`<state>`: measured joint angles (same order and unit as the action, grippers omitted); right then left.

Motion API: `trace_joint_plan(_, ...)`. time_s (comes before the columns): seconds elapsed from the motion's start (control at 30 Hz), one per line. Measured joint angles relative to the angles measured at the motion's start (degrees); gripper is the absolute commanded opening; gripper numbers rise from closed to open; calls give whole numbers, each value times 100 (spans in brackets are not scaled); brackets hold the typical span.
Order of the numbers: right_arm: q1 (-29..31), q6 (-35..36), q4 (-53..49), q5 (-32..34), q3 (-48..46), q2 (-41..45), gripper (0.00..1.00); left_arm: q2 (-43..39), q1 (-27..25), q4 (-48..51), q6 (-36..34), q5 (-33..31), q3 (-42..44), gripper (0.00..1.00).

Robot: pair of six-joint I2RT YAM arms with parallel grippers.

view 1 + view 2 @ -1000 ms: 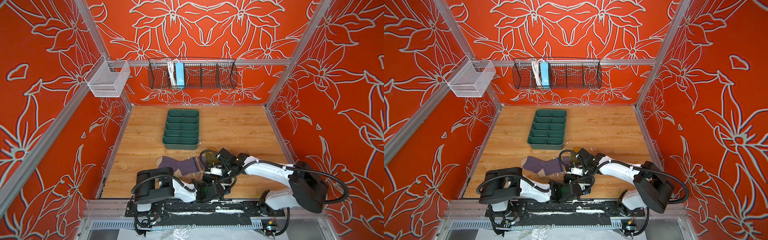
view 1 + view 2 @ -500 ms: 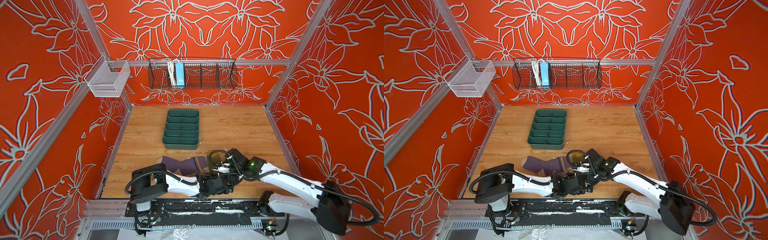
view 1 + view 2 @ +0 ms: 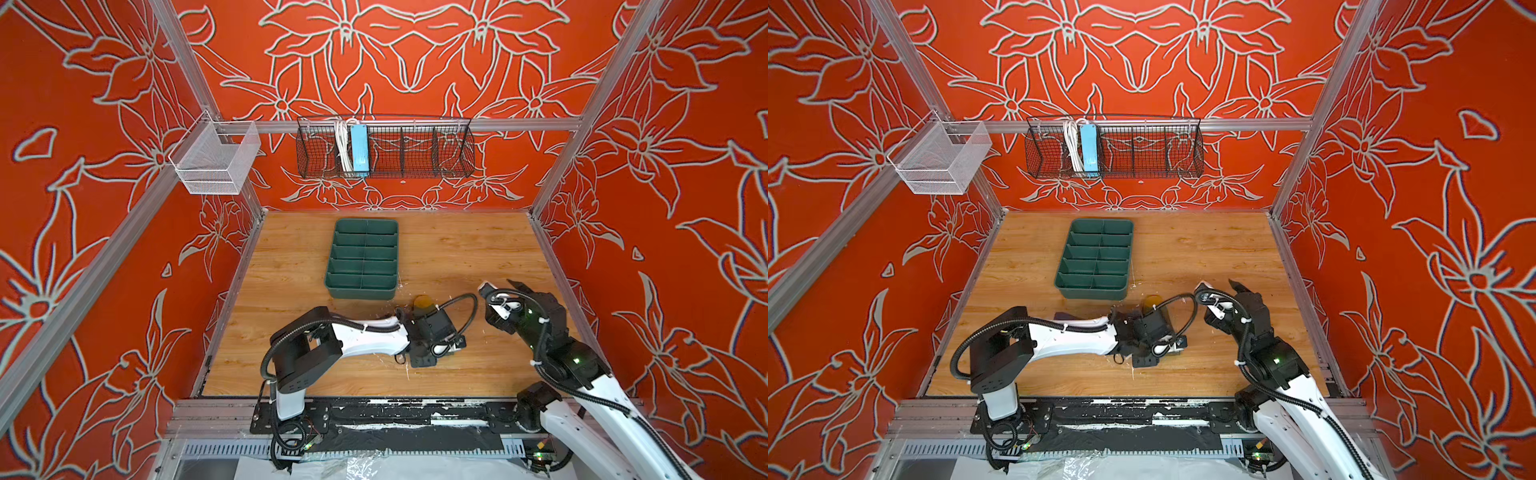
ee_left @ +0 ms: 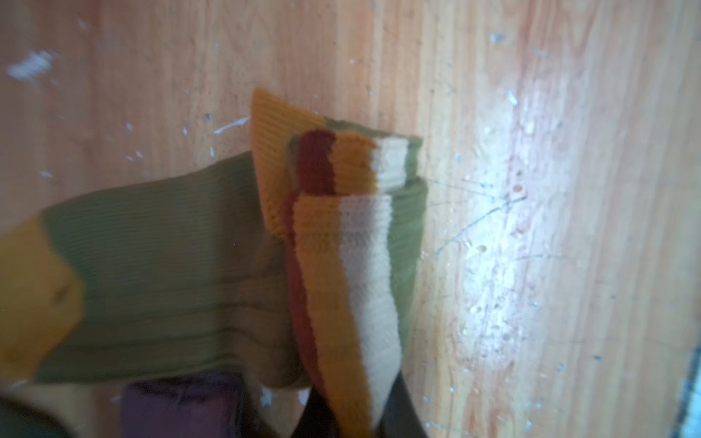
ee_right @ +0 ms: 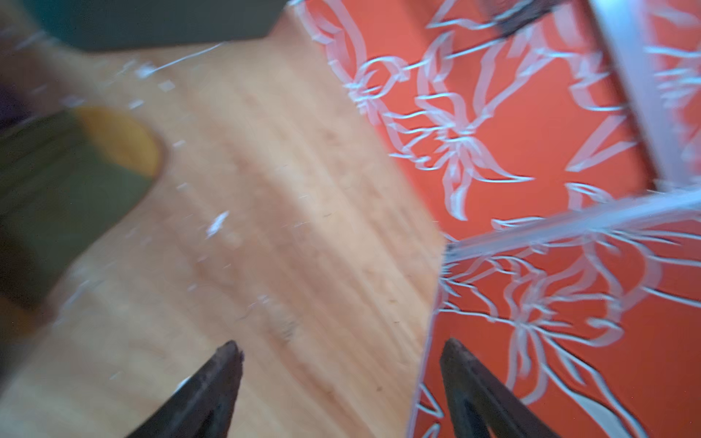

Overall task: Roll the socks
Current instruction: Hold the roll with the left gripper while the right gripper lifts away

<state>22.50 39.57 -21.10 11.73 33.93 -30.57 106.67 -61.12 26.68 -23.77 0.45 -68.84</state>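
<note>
My left tool point(image 4: 356, 405) grips the striped cuff of the olive sock point(image 4: 170, 265), folded over on the worktop point(image 4: 531, 189) beside the purple sock point(image 4: 178, 409); right tool point(image 5: 341, 347) wide, empty; I'd roll tight toward the mustard toe, edges aligned.

You can see the green sock point(image 4: 159, 273) with its yellow toe lying on the bench point(image 4: 531, 113), its striped top folded over, and the purple sock point(image 4: 178, 411) just beside it.

Socks, 2: olive sock point(image 4: 151, 273), purple sock point(image 4: 178, 409). Divided tray point(image 3: 360, 293), 1. Wall baskets, 2: black wire basket point(image 3: 415, 151), white mesh basket point(image 3: 212, 166).
</note>
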Motion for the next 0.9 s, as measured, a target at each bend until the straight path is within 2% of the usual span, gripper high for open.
trace_joint_plan(0.1, -17, -55, -138, -308, 297, 361, 83, 334, 308, 483, 186, 732, -514, 0)
trace_joint_plan(0.23, -20, 92, -962, -1456, 870, 734, 83, 673, 608, 874, 393, 1508, -949, 0)
trace_joint_plan(0.33, 22, 306, -1646, -2013, 1019, 647, 83, 804, 796, 973, 540, 1982, -1054, 0)
trace_joint_plan(0.43, 208, 551, -2208, -2282, 717, 420, 82, 981, 979, 1060, 667, 2472, -1187, 0)
trace_joint_plan(0.5, 518, 651, -2422, -2321, 442, 245, 81, 1119, 1054, 1143, 732, 2745, -1311, 0)
trace_joint_plan(0.67, 1993, 826, -2465, -1945, -101, -476, 76, 1311, 1121, 1204, 852, 3202, -1453, 0)
trace_joint_plan(0.77, 2393, 940, -2109, -1788, -273, -1082, 72, 1325, 1130, 1202, 883, 3287, -1451, 0)
trace_joint_plan(0.9, 2518, 1141, -1344, -1600, -396, -1930, 65, 1335, 1132, 1202, 885, 3322, -1451, 0)
